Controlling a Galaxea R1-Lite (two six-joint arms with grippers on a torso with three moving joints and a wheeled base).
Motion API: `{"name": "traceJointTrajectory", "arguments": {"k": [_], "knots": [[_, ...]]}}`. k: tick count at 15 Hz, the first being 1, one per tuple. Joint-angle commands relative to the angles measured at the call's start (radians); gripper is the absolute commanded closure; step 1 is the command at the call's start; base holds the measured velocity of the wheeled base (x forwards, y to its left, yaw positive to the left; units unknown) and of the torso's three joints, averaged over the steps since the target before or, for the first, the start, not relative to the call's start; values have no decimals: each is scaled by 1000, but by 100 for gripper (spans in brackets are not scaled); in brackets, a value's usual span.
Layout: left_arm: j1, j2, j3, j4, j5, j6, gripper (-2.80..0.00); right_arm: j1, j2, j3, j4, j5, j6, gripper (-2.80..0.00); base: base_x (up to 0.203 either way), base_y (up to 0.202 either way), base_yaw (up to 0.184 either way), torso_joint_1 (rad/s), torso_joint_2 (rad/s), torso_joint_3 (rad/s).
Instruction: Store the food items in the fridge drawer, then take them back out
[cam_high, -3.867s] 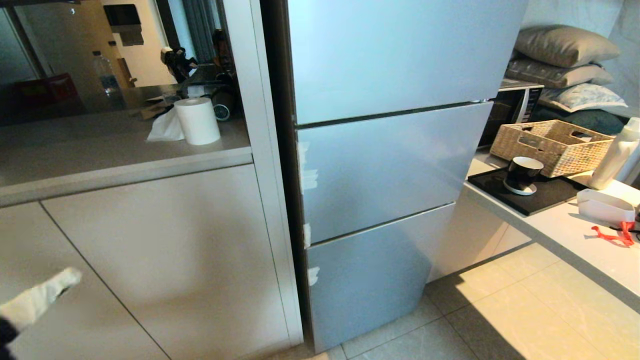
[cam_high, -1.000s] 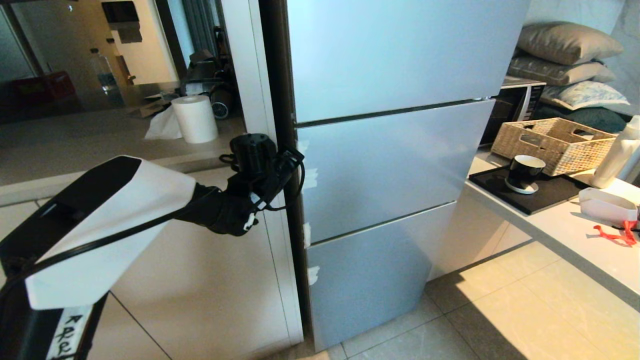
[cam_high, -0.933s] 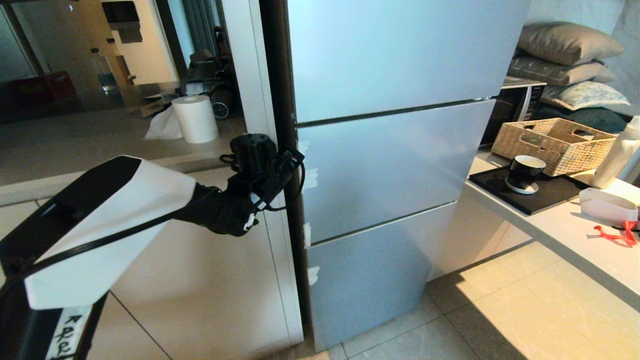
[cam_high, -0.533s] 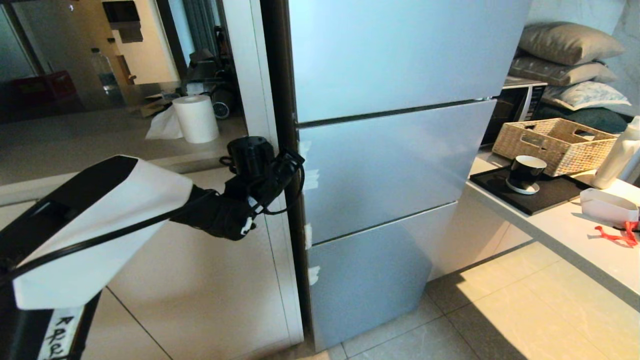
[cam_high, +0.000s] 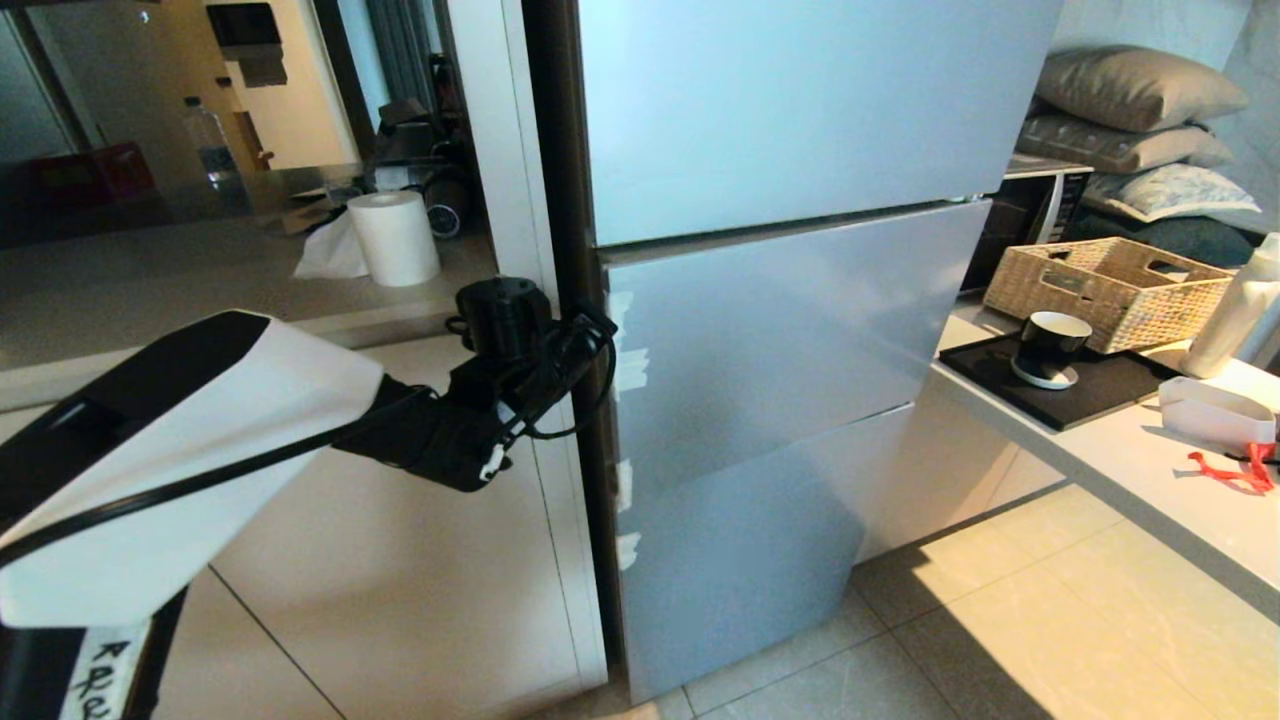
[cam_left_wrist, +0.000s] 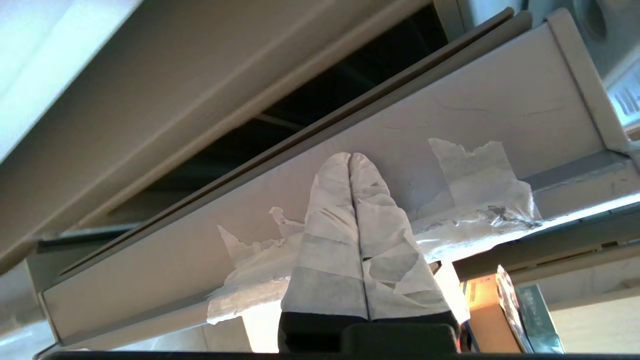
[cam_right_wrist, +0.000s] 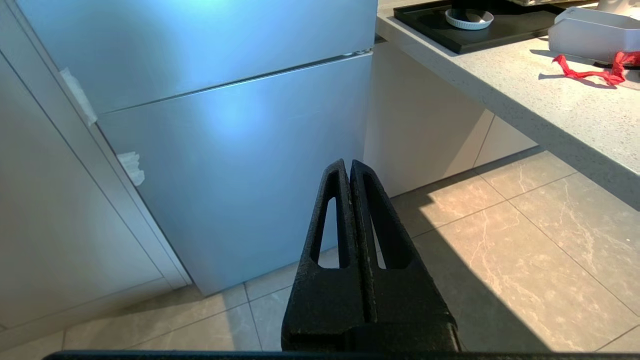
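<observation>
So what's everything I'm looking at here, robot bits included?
fridge: one, silver-blue, centre; its middle drawer front stands slightly ajar
paper towel roll: one, white, on the grey counter to the left
water bottle: one, clear, far back on the left
wicker basket: one, tan, on the right counter
cup: one, black with white inside, on a saucer on a black tray
white bottle: one, right edge
white tub: one, right counter
red strap: one, beside the tub
pillows: a stack, grey and patterned, top right
left gripper: one, white-wrapped, shut, tips against the drawer front's taped left edge
right gripper: one, black, shut, pointing roughly level towards the fridge's lower front
</observation>
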Motion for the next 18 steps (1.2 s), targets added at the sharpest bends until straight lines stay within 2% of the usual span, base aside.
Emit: {"name": "traceJointTrajectory", "arguments": {"k": [1, 4, 13, 15, 18], "knots": [[-14, -37, 45, -17, 0, -5, 0, 0, 2, 0, 1, 0, 0, 0, 0, 0, 0, 0, 0, 0], [-60, -92, 155, -61, 0, -4, 0, 0, 1, 0, 1, 0, 0, 0, 0, 0, 0, 0, 0, 0], [-266, -278, 460, -130, 15, -4, 0, 0, 2, 0, 1, 0, -1, 0, 0, 0, 0, 0, 0, 0], [-332, -344, 568, -133, 45, -5, 0, 0, 0, 0, 1, 0, 0, 0, 0, 0, 0, 0, 0, 0], [-356, -457, 649, -132, 94, 5, 0, 0, 1, 0, 1, 0, 0, 0, 0, 0, 0, 0, 0, 0]]}}
